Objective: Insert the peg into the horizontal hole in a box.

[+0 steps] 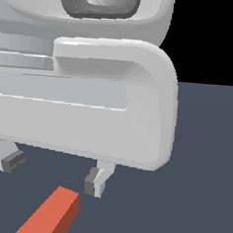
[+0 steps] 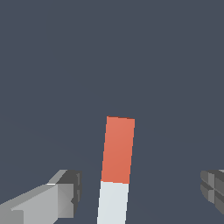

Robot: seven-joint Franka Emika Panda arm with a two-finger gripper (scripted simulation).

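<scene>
Peg (image 2: 116,166) flat on dark floor (image 2: 109,52), lying between wide-spread fingers (image 2: 65,194) of gripper (image 2: 140,192), touching neither. Probably spread so wide to drop around peg for grab. Wrist view: red part plus white end, both fingers either side. Exterior view: only red end (image 1: 51,215) low down, fingers (image 1: 96,181) hanging just above, big grey arm (image 1: 80,101) blocking most. Box and hole nowhere in sight

The exterior view sat low and very close behind the arm's white body, which filled most of it, while the wrist view looked down between the fingers; both showed the peg (image 2: 116,168) on the dark floor (image 1: 203,170).
</scene>
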